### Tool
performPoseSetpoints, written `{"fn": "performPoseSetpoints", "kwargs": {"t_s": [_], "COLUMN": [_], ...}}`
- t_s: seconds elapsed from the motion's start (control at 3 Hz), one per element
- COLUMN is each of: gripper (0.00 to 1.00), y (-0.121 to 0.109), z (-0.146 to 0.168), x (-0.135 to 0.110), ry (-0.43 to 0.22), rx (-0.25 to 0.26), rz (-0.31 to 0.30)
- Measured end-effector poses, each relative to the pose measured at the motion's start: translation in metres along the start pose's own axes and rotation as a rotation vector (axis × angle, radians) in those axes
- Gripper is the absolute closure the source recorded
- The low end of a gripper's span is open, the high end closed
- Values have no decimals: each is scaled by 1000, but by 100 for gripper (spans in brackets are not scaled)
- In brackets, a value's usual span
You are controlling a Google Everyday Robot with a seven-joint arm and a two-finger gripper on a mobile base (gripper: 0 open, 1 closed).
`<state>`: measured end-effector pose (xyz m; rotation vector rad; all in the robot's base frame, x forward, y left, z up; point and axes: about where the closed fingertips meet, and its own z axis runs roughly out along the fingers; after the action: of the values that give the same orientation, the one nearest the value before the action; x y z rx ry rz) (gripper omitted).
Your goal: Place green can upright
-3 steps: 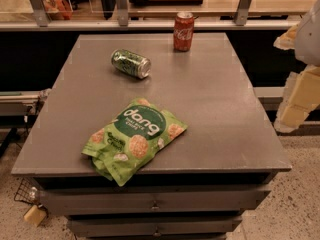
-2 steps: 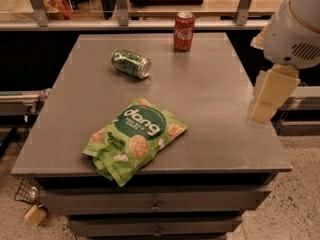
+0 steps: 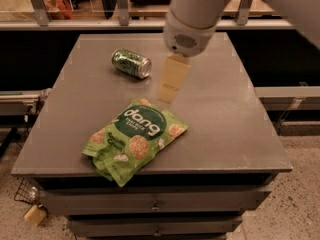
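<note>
I see green can (image 3: 131,63) lying on side, far-left of worktop (image 3: 225,114); hand (image 3: 170,86) hangs just right of can, apart; hand's state I cannot tell; dang bag (image 3: 135,138) near front.

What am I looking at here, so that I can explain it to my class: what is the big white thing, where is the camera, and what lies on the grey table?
The big white shape is a robot's arm, reaching in from the upper right. The pale piece at its end is the gripper, the part that grasps. It hangs over the grey table, just right of the green can and apart from it. The single camera looks down on the table from its front. The can lies on its side near the back. A flat green snack bag lies near the front edge. Both rest free, so neither is held.
</note>
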<state>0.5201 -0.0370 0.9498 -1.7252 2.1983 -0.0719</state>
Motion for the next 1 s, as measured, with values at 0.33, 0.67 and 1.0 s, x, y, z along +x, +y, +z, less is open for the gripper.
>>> {"fn": "performPoseSetpoints", "kwargs": {"t_s": [0.33, 0.67, 1.0], "gripper": [0, 0, 0], "y": [-1, -1, -19], "z": [4, 2, 21], "x": [-24, -19, -32], "ry": [-12, -12, -44], "rx": [4, 8, 27], "rz": [19, 12, 92]}}
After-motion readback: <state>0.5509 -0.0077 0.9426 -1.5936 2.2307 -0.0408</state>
